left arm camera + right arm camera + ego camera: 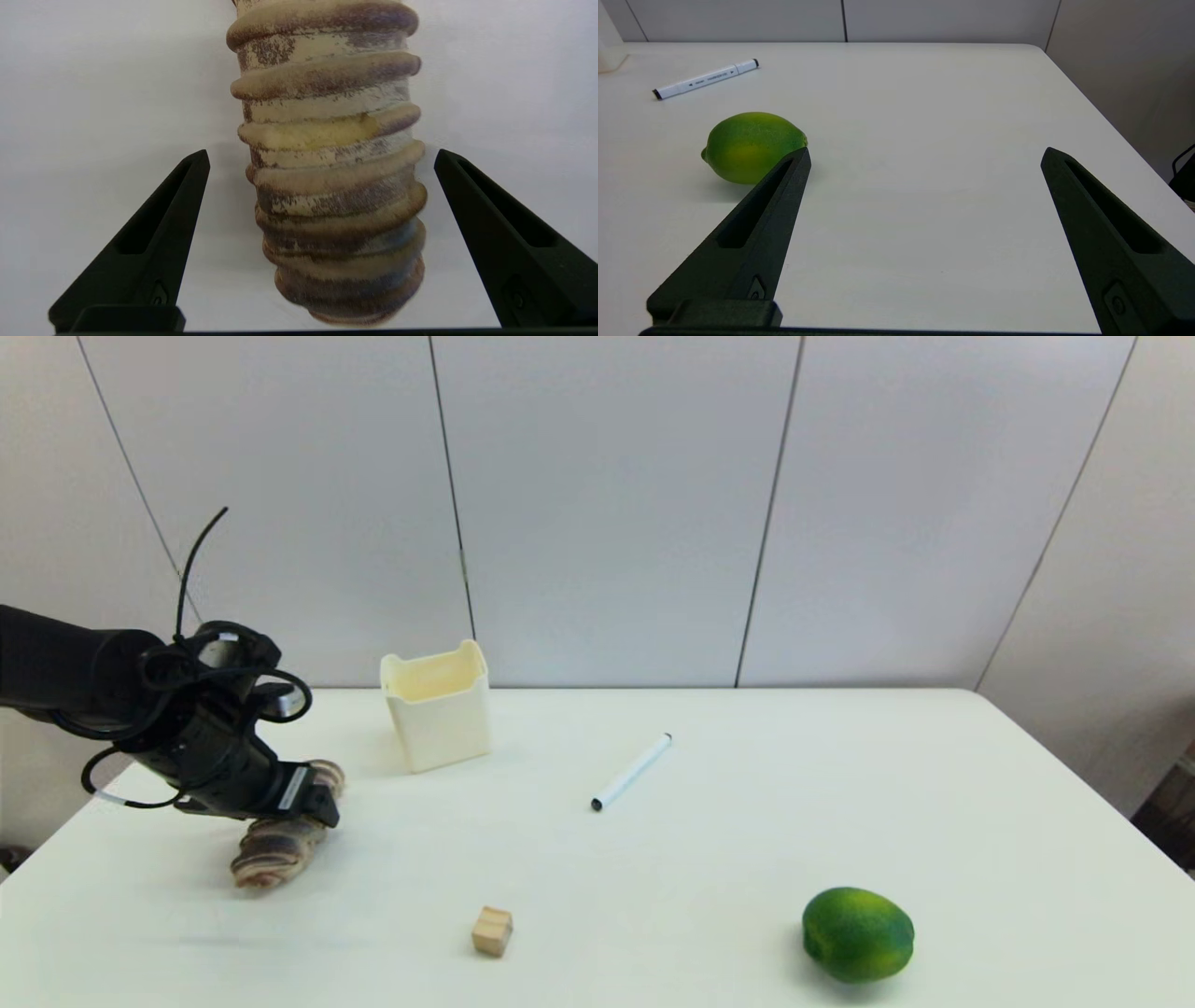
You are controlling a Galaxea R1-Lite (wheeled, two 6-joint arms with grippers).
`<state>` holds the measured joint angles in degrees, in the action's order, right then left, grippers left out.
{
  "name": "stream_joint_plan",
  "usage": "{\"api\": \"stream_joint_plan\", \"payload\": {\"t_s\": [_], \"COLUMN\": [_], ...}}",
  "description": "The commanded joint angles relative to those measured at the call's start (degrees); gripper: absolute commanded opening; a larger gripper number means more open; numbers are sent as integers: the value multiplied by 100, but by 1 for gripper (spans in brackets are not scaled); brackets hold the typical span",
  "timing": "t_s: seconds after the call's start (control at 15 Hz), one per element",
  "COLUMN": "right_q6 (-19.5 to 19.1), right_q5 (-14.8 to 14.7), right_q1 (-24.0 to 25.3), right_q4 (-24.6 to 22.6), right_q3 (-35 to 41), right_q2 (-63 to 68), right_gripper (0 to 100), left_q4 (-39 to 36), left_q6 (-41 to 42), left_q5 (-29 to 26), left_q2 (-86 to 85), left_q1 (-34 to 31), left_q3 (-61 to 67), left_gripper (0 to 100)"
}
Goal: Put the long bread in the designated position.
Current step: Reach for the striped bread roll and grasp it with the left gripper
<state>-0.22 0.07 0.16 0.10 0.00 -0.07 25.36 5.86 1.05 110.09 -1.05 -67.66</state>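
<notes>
Long bread (331, 186) on table between wide-spread fingers of lowered left gripper (322, 163).

Brown-and-tan striped long bread (277, 847), green lime (857, 934), cream cup (437, 706).

The long bread (276, 845) (a ridged loaf striped brown and tan) is seen lying flat on the white tabletop near its left edge, set at a slant, its far end partly hidden.
</notes>
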Motion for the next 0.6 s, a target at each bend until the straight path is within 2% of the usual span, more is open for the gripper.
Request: {"api": "stream_joint_plan", "payload": {"t_s": [0.07, 0.6], "right_q6": [-4, -4], "right_q5": [1, 1], "right_q1": [2, 2], "right_q4": [-1, -1], "right_q3": [0, 0], "right_q2": [7, 7], "right_gripper": [100, 100], "left_q4": [-171, -171], "left_q6": [-244, -182], "left_q5": [1, 1], "left_q2": [232, -621], "left_q1": [-9, 8], "left_q3": [-19, -230], "left_gripper": [0, 0]}}
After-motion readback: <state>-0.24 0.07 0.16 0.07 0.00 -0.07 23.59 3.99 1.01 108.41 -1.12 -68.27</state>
